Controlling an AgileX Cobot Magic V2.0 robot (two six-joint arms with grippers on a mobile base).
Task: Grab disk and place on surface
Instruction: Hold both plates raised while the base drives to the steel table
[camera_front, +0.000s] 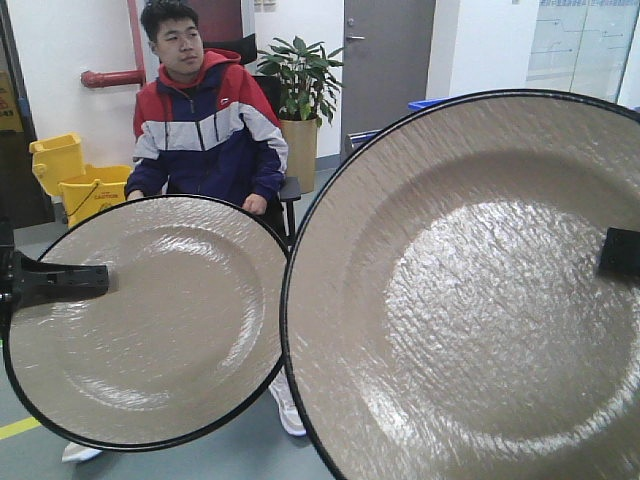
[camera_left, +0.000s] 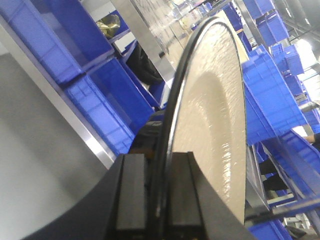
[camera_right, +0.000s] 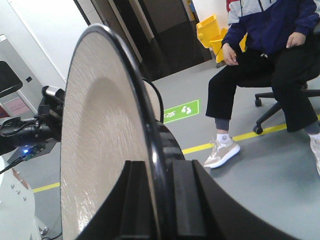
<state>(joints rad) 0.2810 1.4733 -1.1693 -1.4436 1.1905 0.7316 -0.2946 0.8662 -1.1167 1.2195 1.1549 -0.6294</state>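
Rim of left disk (camera_front: 150, 320) pinched in left gripper (camera_left: 157, 161), right disk (camera_front: 460, 300) likewise in right gripper (camera_right: 159, 169), its edges cropped

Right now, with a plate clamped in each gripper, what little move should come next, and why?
Probably lower the left gripper and tip its beige plate toward flat. Like the right gripper with the other plate, it clamps the rim, on edge in the air; no tabletop is in view.

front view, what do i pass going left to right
left gripper → left disk → plant → right disk → right gripper
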